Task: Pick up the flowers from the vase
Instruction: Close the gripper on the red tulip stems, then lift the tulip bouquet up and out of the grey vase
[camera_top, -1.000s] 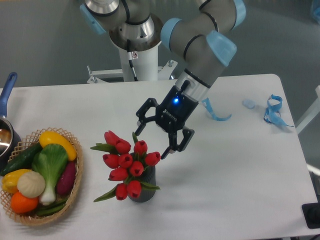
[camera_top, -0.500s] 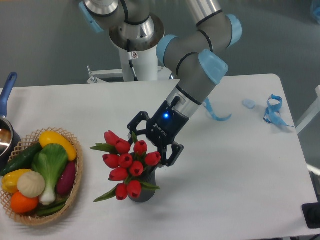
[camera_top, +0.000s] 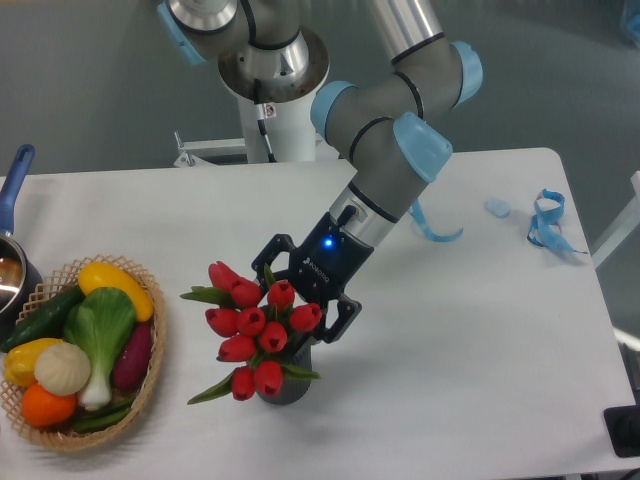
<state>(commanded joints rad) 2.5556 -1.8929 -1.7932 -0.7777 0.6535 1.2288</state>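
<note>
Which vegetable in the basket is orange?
The round one at the near end of the basket, below the white bulb; the others are yellow, green, purple or white.

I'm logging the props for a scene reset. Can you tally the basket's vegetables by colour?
Wicker basket contents by colour:
Yellow: 2 (yellow pepper, yellow squash)
Green: 3 (bok choy, cucumber, green vegetable)
Purple: 1 (eggplant)
White: 1 (garlic)
Orange: 1 (orange)
Total: 8

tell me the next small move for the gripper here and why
Probably close the fingers here. The gripper is open, its fingers straddling the flower stems, which stand in the vase; the fingers have not closed, so nothing is gripped yet.
</note>
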